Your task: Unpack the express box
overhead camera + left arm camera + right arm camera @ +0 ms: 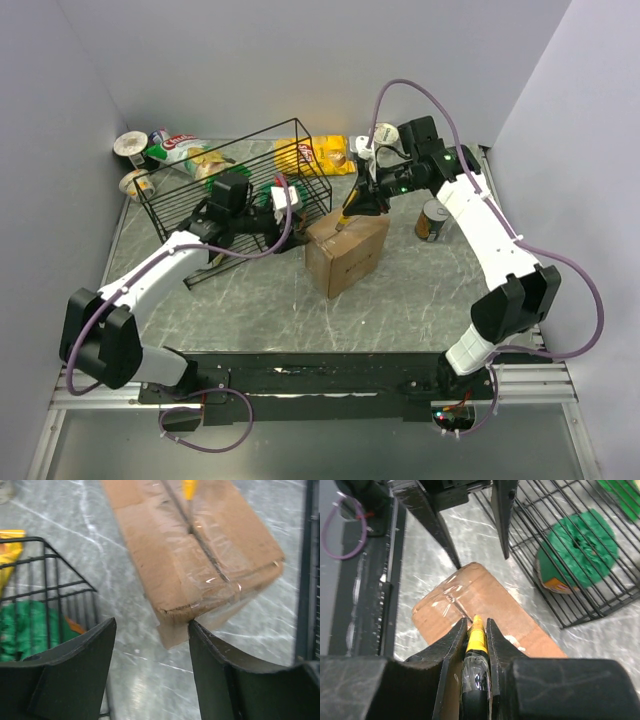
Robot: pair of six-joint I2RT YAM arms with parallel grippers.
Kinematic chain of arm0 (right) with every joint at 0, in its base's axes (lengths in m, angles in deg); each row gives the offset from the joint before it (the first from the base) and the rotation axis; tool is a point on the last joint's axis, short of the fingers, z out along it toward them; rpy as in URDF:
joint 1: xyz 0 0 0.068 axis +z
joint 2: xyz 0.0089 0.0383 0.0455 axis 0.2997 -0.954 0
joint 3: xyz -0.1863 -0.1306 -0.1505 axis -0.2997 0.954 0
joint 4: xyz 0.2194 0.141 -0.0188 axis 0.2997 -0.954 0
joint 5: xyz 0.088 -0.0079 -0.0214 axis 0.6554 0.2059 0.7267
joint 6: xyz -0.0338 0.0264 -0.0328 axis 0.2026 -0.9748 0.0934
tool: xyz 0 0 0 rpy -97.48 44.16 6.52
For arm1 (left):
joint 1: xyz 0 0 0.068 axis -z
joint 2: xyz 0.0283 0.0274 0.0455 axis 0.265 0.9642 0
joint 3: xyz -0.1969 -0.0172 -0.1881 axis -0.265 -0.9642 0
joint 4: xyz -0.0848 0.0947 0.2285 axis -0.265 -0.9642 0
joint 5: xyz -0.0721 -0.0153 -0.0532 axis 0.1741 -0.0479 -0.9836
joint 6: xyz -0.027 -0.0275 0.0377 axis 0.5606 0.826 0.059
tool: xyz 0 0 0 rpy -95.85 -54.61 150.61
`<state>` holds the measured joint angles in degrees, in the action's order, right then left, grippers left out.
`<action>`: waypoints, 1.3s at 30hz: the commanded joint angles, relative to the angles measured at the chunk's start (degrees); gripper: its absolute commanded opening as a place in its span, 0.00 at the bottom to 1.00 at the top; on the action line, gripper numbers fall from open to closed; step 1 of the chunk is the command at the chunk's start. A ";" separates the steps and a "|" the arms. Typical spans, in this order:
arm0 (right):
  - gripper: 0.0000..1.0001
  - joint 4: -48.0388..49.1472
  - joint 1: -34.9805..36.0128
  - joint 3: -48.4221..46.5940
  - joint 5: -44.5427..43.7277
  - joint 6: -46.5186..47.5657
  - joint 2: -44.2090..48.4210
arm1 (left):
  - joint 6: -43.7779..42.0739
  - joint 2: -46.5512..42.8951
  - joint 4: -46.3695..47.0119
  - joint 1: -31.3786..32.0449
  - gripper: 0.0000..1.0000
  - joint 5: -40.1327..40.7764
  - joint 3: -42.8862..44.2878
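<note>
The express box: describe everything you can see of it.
The express box is a brown cardboard carton, flaps shut, clear tape along its top seam. It stands on the grey table beside the wire basket. The right hand holds a yellow-tipped tool with its tip at the seam; the open left hand hovers by one corner, not touching.

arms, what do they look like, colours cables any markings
Both match: the left arm and right arm have white shells on the long links and black blocks at the joints. A purple cable loops loosely along each. The fingers are plain matt black wedges. A green light glows near the right wrist. No markings show.
</note>
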<state>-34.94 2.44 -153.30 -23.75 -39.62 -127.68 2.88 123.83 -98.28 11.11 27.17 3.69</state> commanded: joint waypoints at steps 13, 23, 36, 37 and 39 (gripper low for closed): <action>0.00 2.02 3.67 10.77 -7.71 -5.86 9.17 | 3.08 9.15 4.60 -4.59 0.64 6.66 14.01; 0.00 1.32 2.62 6.38 -5.79 -3.67 6.71 | 30.52 7.56 14.97 -1.53 0.70 -7.32 14.28; 0.00 -2.98 0.95 4.36 -2.54 6.53 6.09 | 29.47 18.81 9.61 2.88 0.64 -8.72 17.27; 0.00 -3.51 0.78 3.92 -2.36 7.32 5.74 | 29.38 19.17 9.70 2.96 0.63 -8.64 17.09; 0.00 -5.36 0.34 2.69 -2.10 9.16 4.69 | 28.77 20.13 9.35 3.14 0.62 -8.20 16.74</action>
<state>-35.02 4.01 -147.09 -27.31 -35.42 -122.04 32.19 143.19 -87.78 13.93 19.82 19.27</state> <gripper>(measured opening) 0.248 0.632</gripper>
